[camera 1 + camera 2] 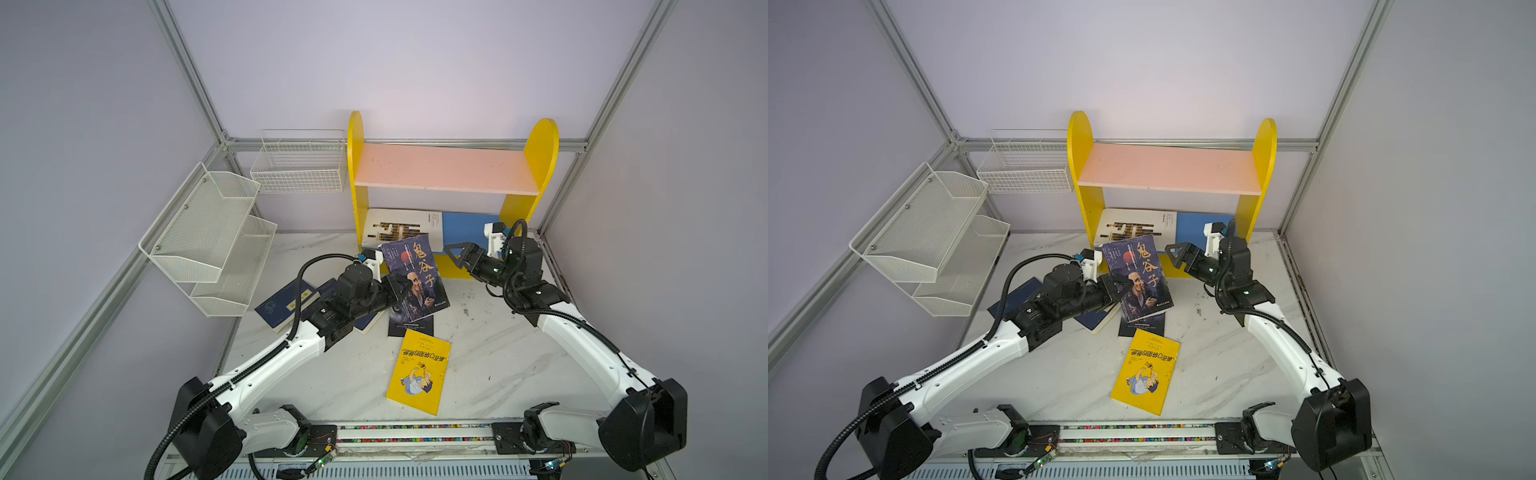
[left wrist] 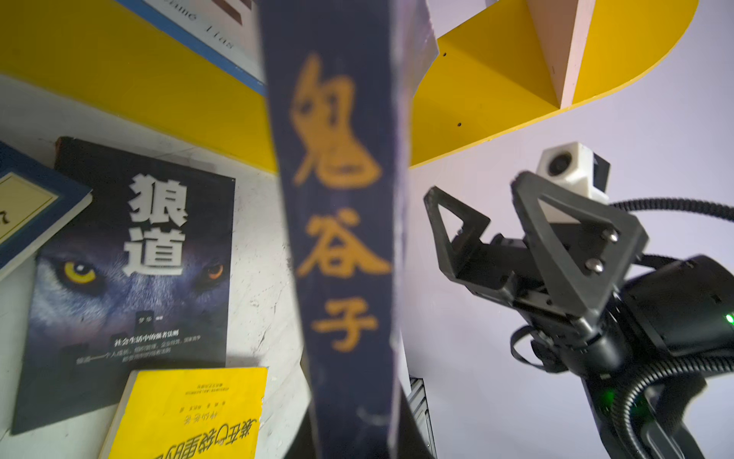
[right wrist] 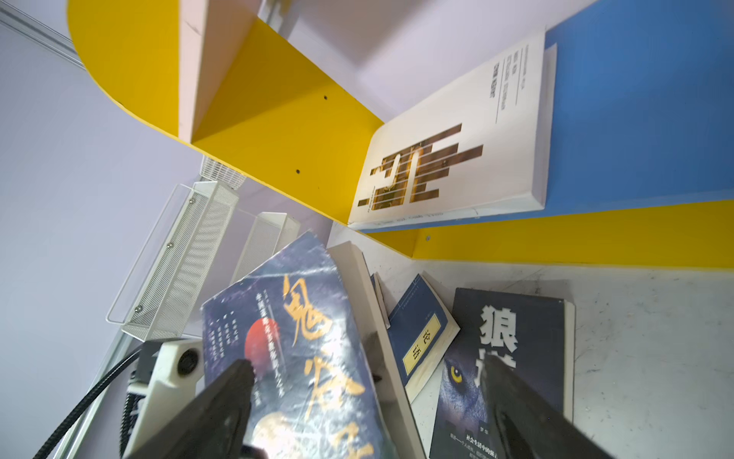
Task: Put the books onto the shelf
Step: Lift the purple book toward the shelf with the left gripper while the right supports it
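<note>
holding the dark-blue portrait book [image 1: 415, 276] up off the counter [image 1: 498, 353] in the left claw [image 1: 400, 287], clamping shut on its left edge, cover facing up, top end tilting towards the shelf [image 1: 357, 174]. hovering the right claw [image 1: 459, 254] just right of the book, spread wide and gripping nothing, apart from the cover in both top views. judging the step as a handover or a steadying of this book before sliding it onto the blue lower board [image 1: 469, 226], beside the larger white book [image 1: 399, 228] lying flat on that board's left half

doing it well:
- bringing the open claw squarely around the book's free right edge, biting deep on cover and pages together, not on the floppy cover alone
- closing fully before loosening the left grip, avoiding any unsupported moment
- carrying the book low enough to pass under the pink upper board [image 1: 444, 168], aiming for the bare blue right of the white book and steering clear of the right yellow side panel
- watching the book, showing its closed spine in the left wrist view and probably sagging under a one-sided grip

leaving for later the black wolf-eyes book [image 2: 131, 278], the yellow cartoon book [image 1: 419, 372] and the navy books [image 1: 286, 305], all lying on the counter
</note>
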Robot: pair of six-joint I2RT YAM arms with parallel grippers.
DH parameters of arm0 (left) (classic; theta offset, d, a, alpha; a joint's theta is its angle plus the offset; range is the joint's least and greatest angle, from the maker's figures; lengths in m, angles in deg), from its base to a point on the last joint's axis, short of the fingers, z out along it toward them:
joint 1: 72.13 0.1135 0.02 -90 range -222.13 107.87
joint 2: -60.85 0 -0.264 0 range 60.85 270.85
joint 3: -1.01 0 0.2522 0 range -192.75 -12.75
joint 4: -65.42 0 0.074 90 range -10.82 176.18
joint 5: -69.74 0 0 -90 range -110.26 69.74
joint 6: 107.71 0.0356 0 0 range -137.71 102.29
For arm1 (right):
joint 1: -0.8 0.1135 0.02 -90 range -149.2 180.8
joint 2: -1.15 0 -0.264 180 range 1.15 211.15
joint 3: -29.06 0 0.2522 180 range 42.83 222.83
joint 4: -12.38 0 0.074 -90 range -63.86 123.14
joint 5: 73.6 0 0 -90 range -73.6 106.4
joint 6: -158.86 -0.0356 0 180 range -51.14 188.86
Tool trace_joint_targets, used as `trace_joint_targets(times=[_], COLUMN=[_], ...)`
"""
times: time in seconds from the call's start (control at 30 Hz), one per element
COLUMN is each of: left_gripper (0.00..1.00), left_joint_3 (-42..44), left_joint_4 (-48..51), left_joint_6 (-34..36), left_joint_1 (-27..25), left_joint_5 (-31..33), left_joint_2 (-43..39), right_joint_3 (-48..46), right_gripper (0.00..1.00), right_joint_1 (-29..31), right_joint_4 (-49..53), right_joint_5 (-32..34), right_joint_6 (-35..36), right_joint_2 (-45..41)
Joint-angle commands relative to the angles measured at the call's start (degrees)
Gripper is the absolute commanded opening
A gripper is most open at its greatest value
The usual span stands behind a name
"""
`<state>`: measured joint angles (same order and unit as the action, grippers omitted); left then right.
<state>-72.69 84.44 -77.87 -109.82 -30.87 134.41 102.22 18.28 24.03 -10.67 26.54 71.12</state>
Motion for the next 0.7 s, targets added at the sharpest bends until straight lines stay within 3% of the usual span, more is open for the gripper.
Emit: trace_joint_targets(times=[0.0, 0.3, 0.53, 0.67], left_gripper=[0.00, 0.00, 0.00, 0.00], left_joint_3=[-10.84, -14.84, -16.68, -17.25], left_joint_4=[-10.14, -24.34, -29.66, -31.69], left_joint_6=[2.16, -4.83, -8.68, -9.94], left_joint_1=[-0.01, -0.01, -0.70, -1.41], left_joint_5=[1.70, 8.30, 12.40, 13.27], left_joint_2=[2.36, 11.49, 15.35, 16.77], right_joint_3=[-3.14, -12.55, -22.59, -23.36], right_gripper=[0.91, 0.92, 0.91, 0.91], right_joint_1=[-1.69, -2.43, -2.31, -2.23], right_joint_4=[-0.09, -8.67, -29.88, -35.07], right_joint_5=[-1.65, -8.52, -13.59, -13.49], right_joint_6=[-5.24, -16.48, -32.56, -34.88], right_joint_2=[-3.09, -9.55, -10.20, -9.28])
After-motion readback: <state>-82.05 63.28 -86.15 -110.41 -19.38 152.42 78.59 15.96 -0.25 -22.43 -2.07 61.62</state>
